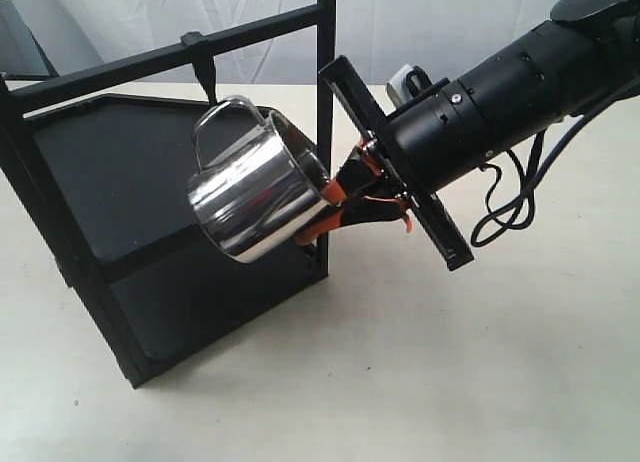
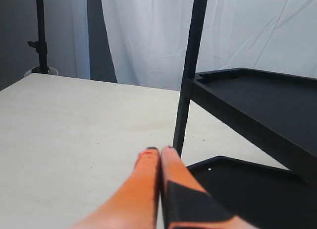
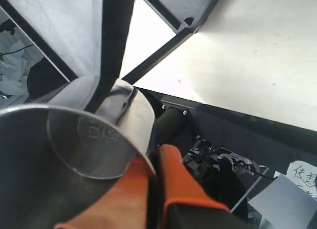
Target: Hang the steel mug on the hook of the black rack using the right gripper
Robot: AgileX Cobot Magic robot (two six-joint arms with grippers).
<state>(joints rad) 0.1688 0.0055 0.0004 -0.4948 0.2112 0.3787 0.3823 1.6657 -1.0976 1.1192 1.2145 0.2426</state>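
The steel mug (image 1: 255,197) hangs in the air, tilted, in front of the black rack (image 1: 120,182). My right gripper (image 1: 335,200) is shut on its rim, one orange finger inside the mug and one outside. The looped handle (image 1: 222,122) points up, just below and right of the hook (image 1: 203,67), which hangs from the upper crossbar; handle and hook are apart. In the right wrist view the mug (image 3: 74,149) fills one side, my right gripper (image 3: 151,159) pinches its wall, and a rack post (image 3: 116,35) crosses behind. The left gripper (image 2: 159,152) is shut and holds nothing, well above the table beside a rack post (image 2: 190,65).
The rack's corner post (image 1: 325,102) stands right behind the mug and the fingers. Black cables (image 1: 510,207) loop under the right arm. Cream table (image 1: 450,362) spreads around the rack. In the left wrist view the lower shelf (image 2: 247,189) lies just beside the fingers.
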